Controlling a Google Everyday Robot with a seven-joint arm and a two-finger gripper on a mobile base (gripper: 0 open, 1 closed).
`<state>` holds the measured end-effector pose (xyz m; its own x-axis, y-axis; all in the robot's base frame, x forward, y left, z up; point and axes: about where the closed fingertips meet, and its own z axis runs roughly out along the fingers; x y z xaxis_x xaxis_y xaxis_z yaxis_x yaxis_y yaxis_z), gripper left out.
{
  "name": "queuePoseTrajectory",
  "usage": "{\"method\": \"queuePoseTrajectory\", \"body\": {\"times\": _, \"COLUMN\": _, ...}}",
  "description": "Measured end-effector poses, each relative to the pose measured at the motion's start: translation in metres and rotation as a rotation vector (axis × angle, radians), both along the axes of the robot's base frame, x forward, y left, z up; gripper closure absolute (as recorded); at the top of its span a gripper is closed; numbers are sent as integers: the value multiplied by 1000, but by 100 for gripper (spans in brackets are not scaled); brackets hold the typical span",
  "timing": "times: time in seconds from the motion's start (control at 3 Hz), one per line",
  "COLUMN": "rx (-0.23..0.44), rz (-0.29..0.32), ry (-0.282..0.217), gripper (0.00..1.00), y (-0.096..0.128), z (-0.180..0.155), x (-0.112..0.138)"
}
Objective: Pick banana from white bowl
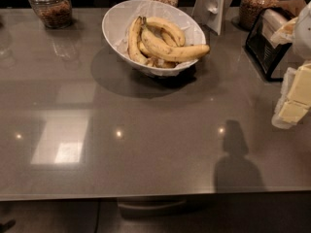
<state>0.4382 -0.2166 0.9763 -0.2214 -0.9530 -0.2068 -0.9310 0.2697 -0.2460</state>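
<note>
Progress is nil: the banana [179, 52] lies untouched atop the bunch in the white bowl [114, 19] on the grey table [146, 140], with the gripper [293, 103] at the right edge, well apart, its jaws open.

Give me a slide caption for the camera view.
The banana rests atop the bunch in the white bowl on a grey counter; the pincer sits at the right edge.

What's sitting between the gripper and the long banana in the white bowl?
In the camera view, only bare grey tabletop and the white bowl's rim separate the gripper, at the right edge, from the banana.
</note>
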Motion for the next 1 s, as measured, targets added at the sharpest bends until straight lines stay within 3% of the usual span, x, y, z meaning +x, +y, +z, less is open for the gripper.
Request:
{"method": "queuePoseTrajectory", "body": {"times": 0.33, "rx": 0, "rz": 0, "ry": 0, "gripper": 0, "y": 0, "z": 0, "x": 0}}
{"method": "queuePoseTrajectory", "body": {"times": 0.67, "rx": 80, "rz": 16, "ry": -33, "gripper": 0, "y": 6, "z": 2, "x": 6}}
{"method": "queuePoseTrajectory", "body": {"times": 1.0, "rx": 255, "rz": 40, "ry": -114, "gripper": 0, "y": 21, "z": 7, "x": 27}}
